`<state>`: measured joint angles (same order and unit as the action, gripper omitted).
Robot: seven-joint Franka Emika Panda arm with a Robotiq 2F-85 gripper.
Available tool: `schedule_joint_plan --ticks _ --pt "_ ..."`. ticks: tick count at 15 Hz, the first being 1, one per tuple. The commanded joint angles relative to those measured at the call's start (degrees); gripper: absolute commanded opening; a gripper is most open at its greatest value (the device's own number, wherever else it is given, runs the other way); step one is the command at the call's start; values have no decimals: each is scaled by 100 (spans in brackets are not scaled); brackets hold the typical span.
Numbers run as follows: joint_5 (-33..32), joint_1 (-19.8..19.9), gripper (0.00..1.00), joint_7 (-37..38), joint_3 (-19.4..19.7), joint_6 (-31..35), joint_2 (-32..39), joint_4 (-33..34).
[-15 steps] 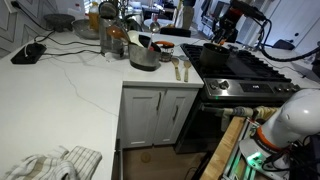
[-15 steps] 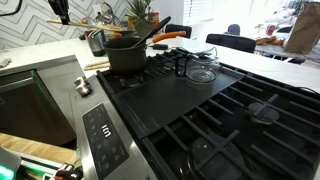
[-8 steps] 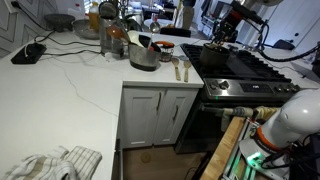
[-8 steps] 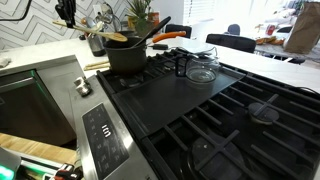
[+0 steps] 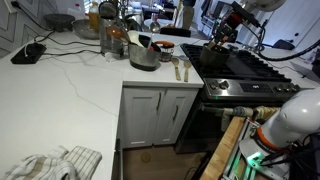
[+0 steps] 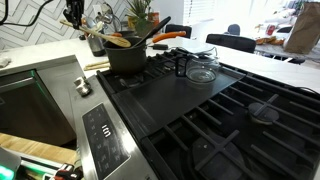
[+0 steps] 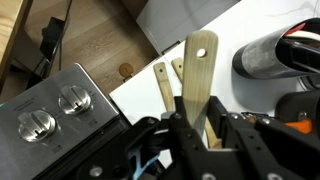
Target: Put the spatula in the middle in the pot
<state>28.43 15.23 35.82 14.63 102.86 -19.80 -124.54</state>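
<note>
1. The spatula [image 7: 198, 72] is clamped between the jaws of the gripper [image 7: 197, 118]. The jaws are drawn in narrow against its two edges. In the wrist view its tan length runs up and away from the gripper and ends in a rounded end with a hole.

2. In an exterior view the spatula [image 6: 115, 41] slants down from the gripper [image 6: 78, 20], and its lower end lies over the open mouth of the pot [image 6: 125, 60]. Whether that end touches the inside of the pot cannot be told.

3. The pot is dark and round and stands on the stove [image 6: 180, 110], at the end nearest the white surface [image 5: 70, 90]. It shows in both exterior views. In the wrist view it is hidden beneath the gripper.

4. Two other wooden spatulas [image 7: 162, 88] lie side by side on the surface, close to its edge beside the stove. They are just beside one another and apart from the held spatula.

5. A silver pan [image 5: 143, 58] stands on the surface near those spatulas.

6. Two stove knobs [image 7: 36, 125] show on the front panel at the lower left of the wrist view.
</note>
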Motion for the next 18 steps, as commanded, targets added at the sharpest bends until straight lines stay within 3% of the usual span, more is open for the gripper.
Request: schedule_joint_plan --ticks 1,18 --pt "460 90 7 -268 137 267 206 -28" --pt "1258 335 7 -273 350 287 771 -98"
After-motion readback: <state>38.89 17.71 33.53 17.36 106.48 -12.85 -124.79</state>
